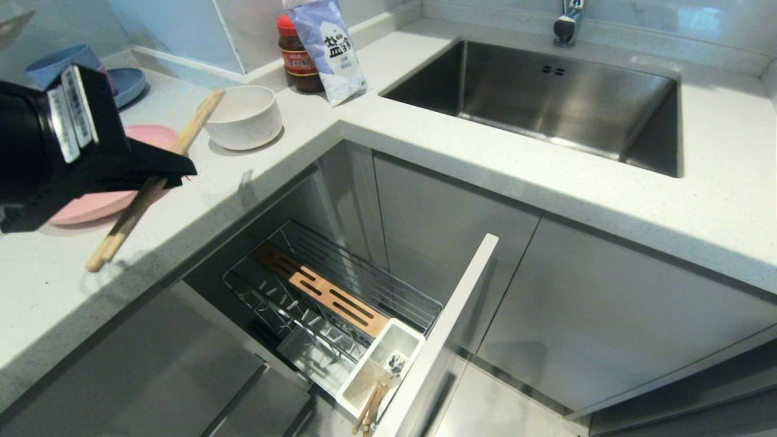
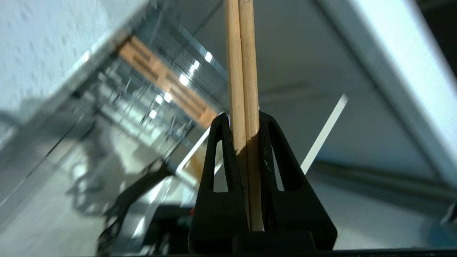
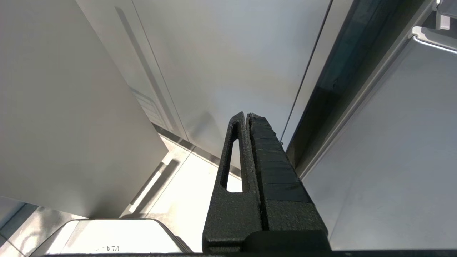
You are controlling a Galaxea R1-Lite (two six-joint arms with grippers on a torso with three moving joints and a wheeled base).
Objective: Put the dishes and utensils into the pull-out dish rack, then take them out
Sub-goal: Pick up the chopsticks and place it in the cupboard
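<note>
The left claw [image 1: 161, 176] is up over the desk [image 1: 425, 145], pinched tight on the pair of chopsticks [image 1: 145, 194], and from the wrist view you can see both sticks [image 2: 242, 89] squeezed side by side between the black fingers [image 2: 221, 167]. They're held somewhere near the middle, tilted, thin ends pointing down toward the desk edge, thick ends up by the off-white bowl [image 1: 244, 116]. The pink plate [image 1: 97, 203] sits underneath the arm, on the desk.

Down below, the pull-out dish rack [image 1: 340, 291] is open, and its white cutlery cup [image 1: 382, 364] at the front already has what look like 2 wooden sticks and something metal in it.

Here's the worry: 2 round sticks in 1 narrow pinch can roll or scissor apart, and 1 could slip free on the way down. That cup mouth is small, so tilted tips may catch its rim or the wire prongs. The upper ends are close to the bowl too, so a careless turn could nudge it.

The right claw [image 3: 248, 121] is parked low by the cabinet doors, fingers pressed together, holding nothing.
</note>
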